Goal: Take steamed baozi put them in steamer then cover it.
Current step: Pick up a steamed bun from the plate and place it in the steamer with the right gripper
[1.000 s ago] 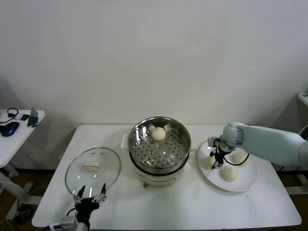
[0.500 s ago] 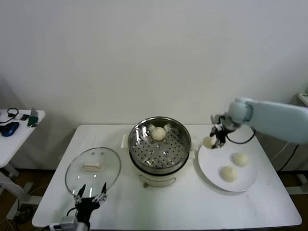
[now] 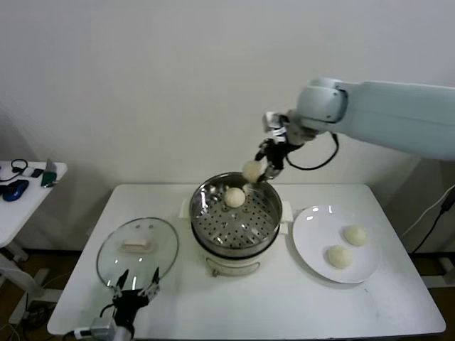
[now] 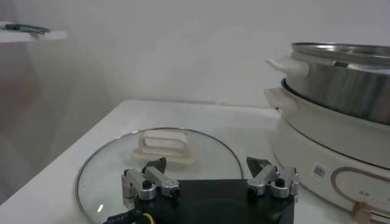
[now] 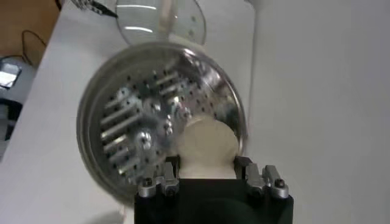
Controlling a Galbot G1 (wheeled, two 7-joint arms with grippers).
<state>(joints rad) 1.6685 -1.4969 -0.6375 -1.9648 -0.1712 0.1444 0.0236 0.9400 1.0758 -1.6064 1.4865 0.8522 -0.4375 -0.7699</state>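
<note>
The right tool [image 3: 260, 169] is clenched on a steamed baozi [image 3: 252, 170], held in the air above the far rim of the steamer [image 3: 235, 214]; the open basket lies below and toward the robot, one bun [image 3: 234, 197] already inside; the left tool [image 3: 132, 287], released, waits near the glass cover [image 3: 137, 249] on the worktop [image 3: 263, 302].

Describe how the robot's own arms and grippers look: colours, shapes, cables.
The right arm is a thick, smooth, pale blue-white tube ending in a rounded joint, with a black cable looping beside the wrist. The right gripper is small and dark, with silver metal finger mounts on a black body. The left gripper matches: black body, silver mounts, dark fingertips, yellow and black wires at its base.
</note>
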